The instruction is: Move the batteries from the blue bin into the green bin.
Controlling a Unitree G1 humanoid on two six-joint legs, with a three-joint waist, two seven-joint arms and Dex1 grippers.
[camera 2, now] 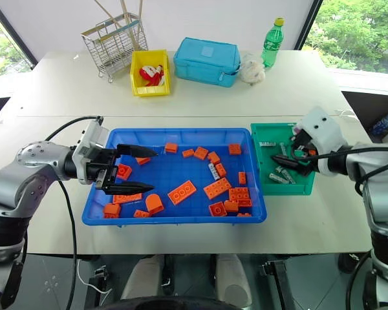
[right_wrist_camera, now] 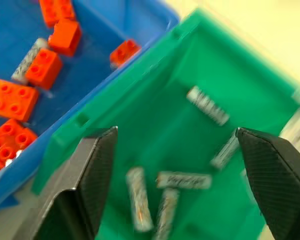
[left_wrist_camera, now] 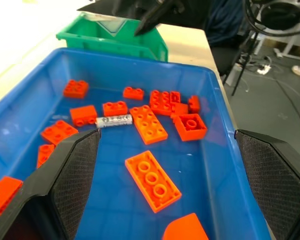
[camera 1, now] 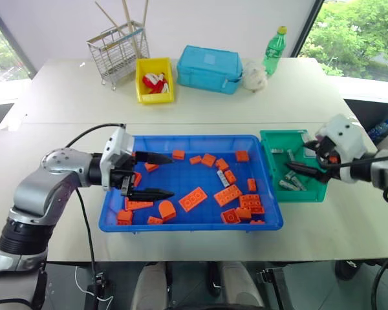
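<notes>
The blue bin [camera 1: 269,223] sits nearest, scattered with orange bricks [camera 1: 193,199]. Over its left end hangs the left gripper [camera 1: 150,175], fingers spread wide and holding nothing. One battery [camera 1: 222,179] lies among the bricks toward the bin's right half. Touching the blue bin's right side is the green bin [camera 1: 266,137], with several batteries [right_wrist_camera: 182,180] inside; the right gripper [camera 1: 296,161] hovers above it, jaws parted and empty. Beyond the blue bin stands a yellow bin [camera 1: 141,65].
</notes>
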